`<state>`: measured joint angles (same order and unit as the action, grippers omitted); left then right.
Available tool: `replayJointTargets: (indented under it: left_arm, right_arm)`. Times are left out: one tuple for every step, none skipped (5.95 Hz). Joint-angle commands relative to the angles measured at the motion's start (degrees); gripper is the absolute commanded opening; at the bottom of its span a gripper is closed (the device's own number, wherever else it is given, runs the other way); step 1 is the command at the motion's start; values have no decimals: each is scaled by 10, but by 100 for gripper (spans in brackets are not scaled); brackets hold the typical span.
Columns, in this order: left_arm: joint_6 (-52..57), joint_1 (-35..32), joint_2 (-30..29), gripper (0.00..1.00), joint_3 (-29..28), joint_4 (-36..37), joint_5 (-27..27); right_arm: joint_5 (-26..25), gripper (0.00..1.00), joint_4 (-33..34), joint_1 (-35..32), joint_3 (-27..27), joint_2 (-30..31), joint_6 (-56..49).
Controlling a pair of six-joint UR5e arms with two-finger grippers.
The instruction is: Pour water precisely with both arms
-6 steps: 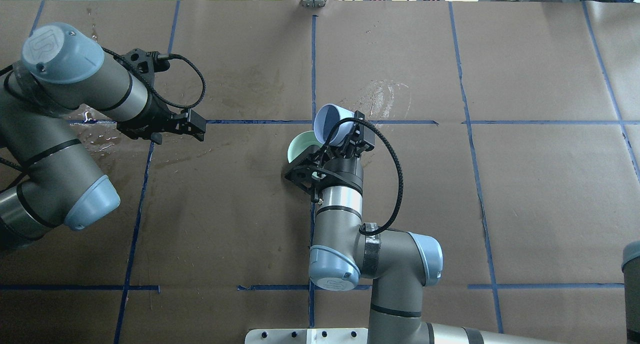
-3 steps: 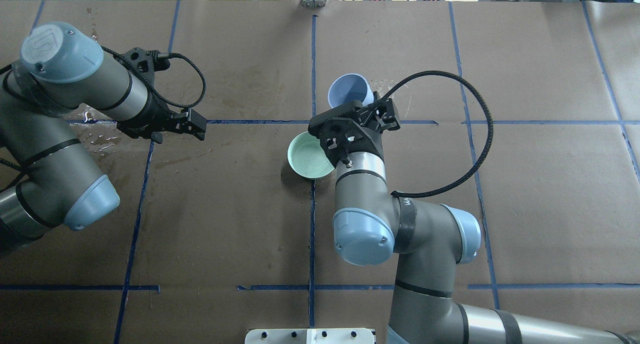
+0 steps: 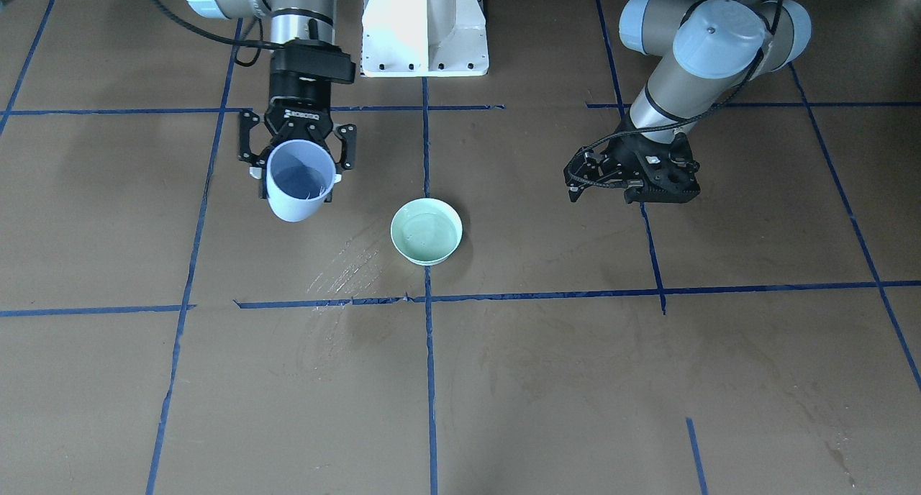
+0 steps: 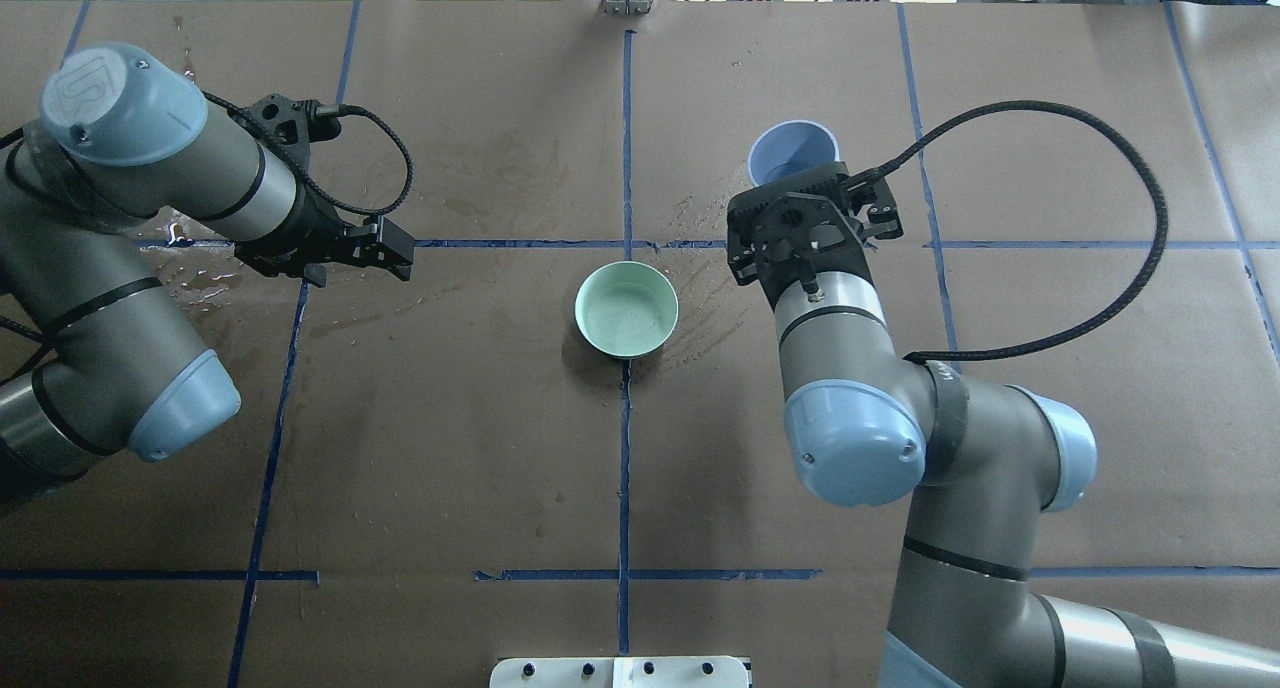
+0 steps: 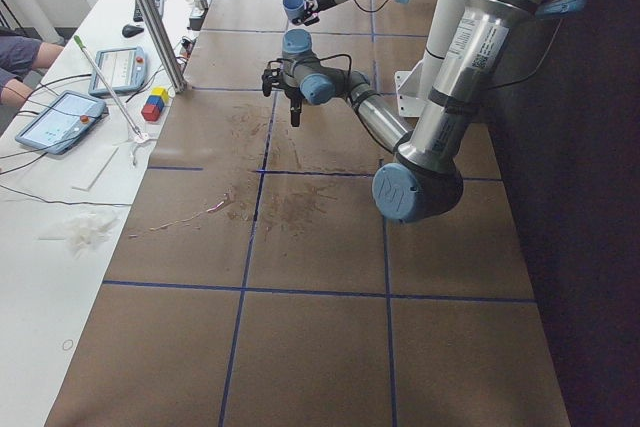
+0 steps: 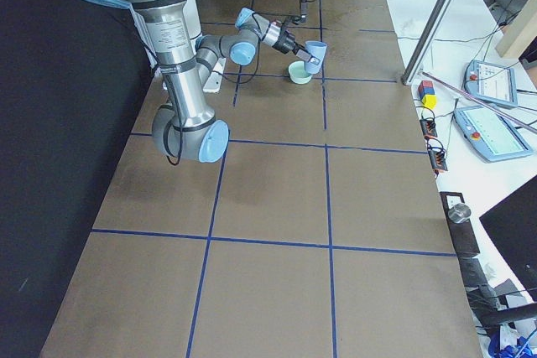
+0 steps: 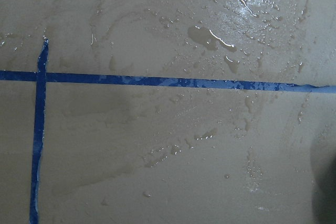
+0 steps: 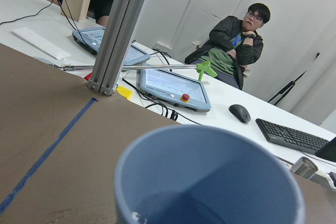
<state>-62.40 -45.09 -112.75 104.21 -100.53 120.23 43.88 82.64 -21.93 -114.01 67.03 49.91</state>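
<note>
The right arm [image 4: 850, 368] holds a blue cup [image 3: 296, 193] up over the bench [image 4: 1050, 298], to the right of the green bowl [image 4: 626, 308] and a bit farther from the robot. The cup is almost straight up, with its open top facing up, so I think it is held this way so that nothing drips out. The right fingers [image 3: 344, 150] squeeze the cup from both sides, just under its rim, and they are only as wide apart as the cup. There is a little water [image 8: 173, 211] in the bottom of the cup. There is some water in the bowl too, and it looks shiny there. The bowl sits alone in the middle of the bench, where both arms can reach it. More water lies in small drops on the brown paper near the bowl. The left arm [image 4: 150, 168] waits far off on the left side, out of the way. The left fingers [image 4: 395, 243] hang over a wet patch [image 7: 210, 38] by a blue tape line [image 7: 157, 81]. They hold nothing and touch nothing. They are open.
</note>
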Motion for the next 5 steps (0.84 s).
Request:
replayJointTargets:
  left_arm:
    - [0, 0, 1, 100, -1, 0, 0]
    - [0, 0, 0, 100, 0, 0, 0]
    - [0, 0, 0, 100, 0, 0, 0]
    - [0, 0, 0, 100, 0, 0, 0]
    - [0, 0, 0, 100, 0, 0, 0]
  right_arm:
    - [33, 0, 0, -36, -25, 47, 81]
    - [83, 0, 0, -70, -32, 67, 151]
    - [90, 0, 0, -88, -52, 113, 170]
    - [95, 0, 0, -99, -65, 153, 196]
    - [95, 0, -5, -108, -68, 188, 220]
